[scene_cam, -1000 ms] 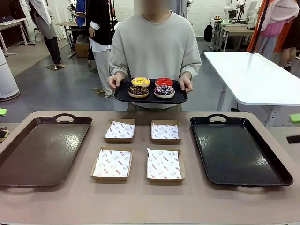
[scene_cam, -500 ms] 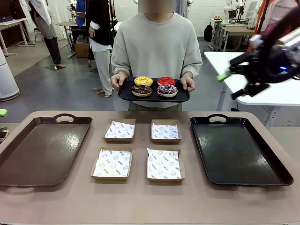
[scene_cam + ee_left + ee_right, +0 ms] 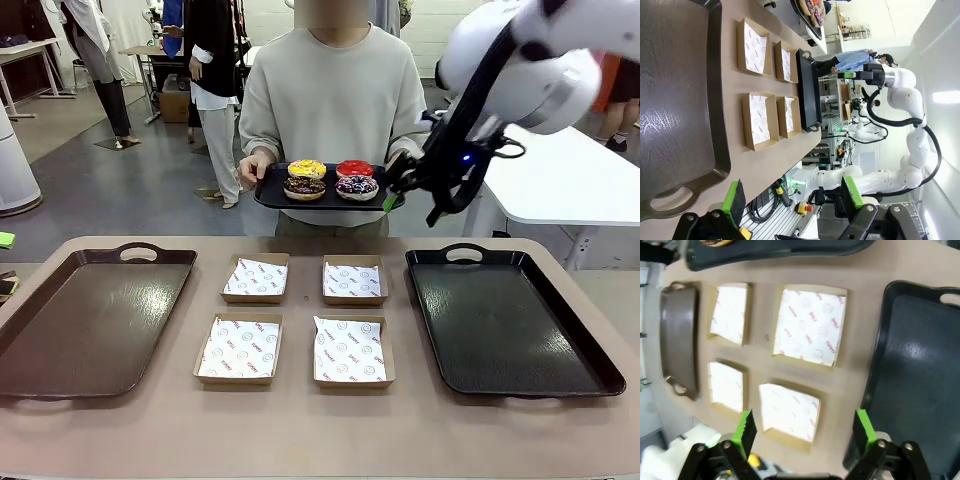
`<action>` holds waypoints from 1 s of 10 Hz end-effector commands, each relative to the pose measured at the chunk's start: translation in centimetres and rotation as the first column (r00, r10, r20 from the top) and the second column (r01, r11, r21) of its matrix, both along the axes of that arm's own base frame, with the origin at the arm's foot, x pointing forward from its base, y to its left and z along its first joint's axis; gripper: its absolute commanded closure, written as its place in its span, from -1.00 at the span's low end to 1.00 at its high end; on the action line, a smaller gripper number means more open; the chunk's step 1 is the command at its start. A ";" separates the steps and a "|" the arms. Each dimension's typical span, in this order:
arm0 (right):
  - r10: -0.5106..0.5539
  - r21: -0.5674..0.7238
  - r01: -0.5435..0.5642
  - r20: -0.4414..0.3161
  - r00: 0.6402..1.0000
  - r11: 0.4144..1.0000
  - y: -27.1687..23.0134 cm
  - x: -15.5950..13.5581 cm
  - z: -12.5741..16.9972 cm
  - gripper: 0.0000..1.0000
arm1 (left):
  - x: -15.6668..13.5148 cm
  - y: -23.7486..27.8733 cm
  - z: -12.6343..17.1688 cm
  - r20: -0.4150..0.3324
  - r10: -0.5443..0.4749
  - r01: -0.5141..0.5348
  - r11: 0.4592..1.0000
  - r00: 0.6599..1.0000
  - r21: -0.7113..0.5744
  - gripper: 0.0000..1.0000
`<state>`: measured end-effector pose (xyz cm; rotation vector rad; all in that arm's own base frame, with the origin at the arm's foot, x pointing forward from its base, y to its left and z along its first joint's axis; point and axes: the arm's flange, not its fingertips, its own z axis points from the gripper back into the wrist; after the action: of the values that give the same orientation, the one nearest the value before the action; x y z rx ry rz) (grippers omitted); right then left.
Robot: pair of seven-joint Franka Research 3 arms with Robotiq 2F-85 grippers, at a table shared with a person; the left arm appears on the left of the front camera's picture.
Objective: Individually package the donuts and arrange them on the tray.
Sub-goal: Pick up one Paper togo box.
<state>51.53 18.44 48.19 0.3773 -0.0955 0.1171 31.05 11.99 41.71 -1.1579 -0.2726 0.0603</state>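
Note:
A person across the table holds a small black serving tray (image 3: 270, 198) with the donuts on it: yellow-iced (image 3: 307, 168), glossy red (image 3: 354, 168), dark chocolate (image 3: 304, 187) and dark with coloured sprinkles (image 3: 356, 187). My right gripper (image 3: 393, 186) hangs in the air beside that tray's right end, close to the person's hand. In its wrist view the right gripper (image 3: 805, 427) is open with nothing between the green pads, high above the boxes. My left gripper (image 3: 792, 200) is open and empty above the near end of the brown tray (image 3: 680, 100).
Several paper-lined cardboard boxes (image 3: 256, 278) (image 3: 352, 351) sit in a square at the table's middle. A large brown tray (image 3: 90, 320) lies at the left and a large black tray (image 3: 510, 320) at the right. Other people stand behind.
My right arm has swung in from the right and moved left and down to the end of the person's tray. The person has shifted the tray slightly right.

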 end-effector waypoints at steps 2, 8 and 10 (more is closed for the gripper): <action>-0.021 -0.131 0.021 -0.001 1.000 0.991 4.0 0.2 -2.3 -1.00 | -0.1 0.2 0.1 0.009 0.000 0.000 1.000 1.000 -0.015 -1.00; 0.027 -0.130 -0.028 -0.012 1.000 0.991 4.9 0.0 -4.2 -1.00 | -0.1 0.2 0.1 0.009 0.000 0.000 1.000 1.000 -0.015 -1.00; 0.027 -0.130 -0.028 -0.012 1.000 0.991 4.9 0.0 -4.2 -1.00 | -0.1 0.2 0.1 0.009 0.000 0.000 1.000 1.000 -0.015 -1.00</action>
<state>51.59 23.16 44.09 0.2495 -0.0816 0.1533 31.05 12.01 41.71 -1.1577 -0.2729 0.0607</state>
